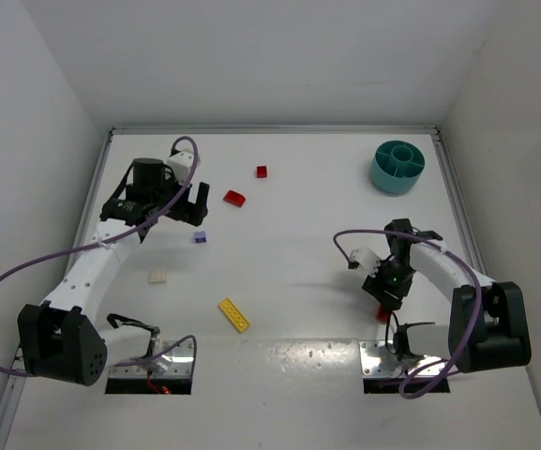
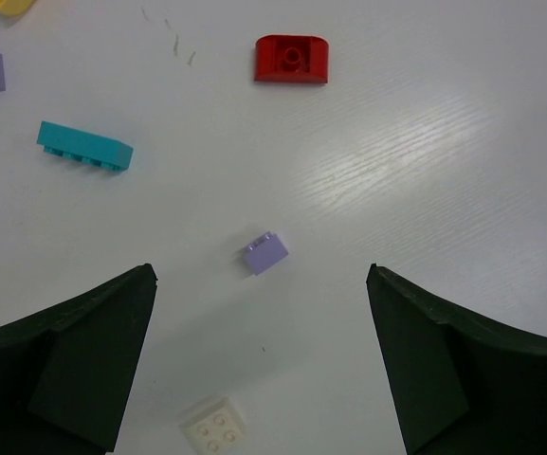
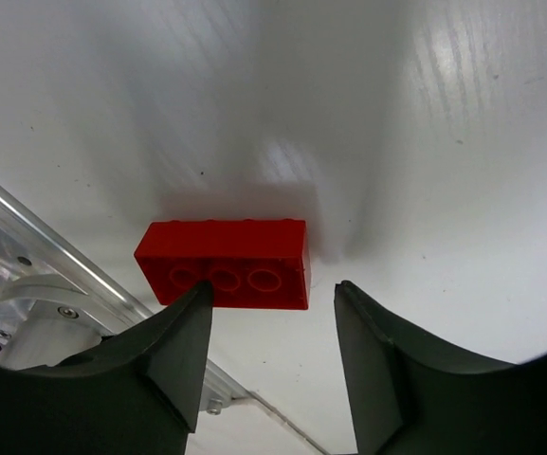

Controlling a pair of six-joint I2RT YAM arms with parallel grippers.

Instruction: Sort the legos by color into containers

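At the near right, the red brick (image 3: 224, 263) is seen just ahead of the spread right end effector (image 3: 273, 299), long axis across its gap.

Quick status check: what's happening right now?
Left gripper open by purple cube. Right gripper open over red brick. No bricks blocking way to dish.

We hold our left end effector (image 1: 185, 206) far left, jaws wide; our right end effector (image 3: 273, 296) near right, jaws parted.
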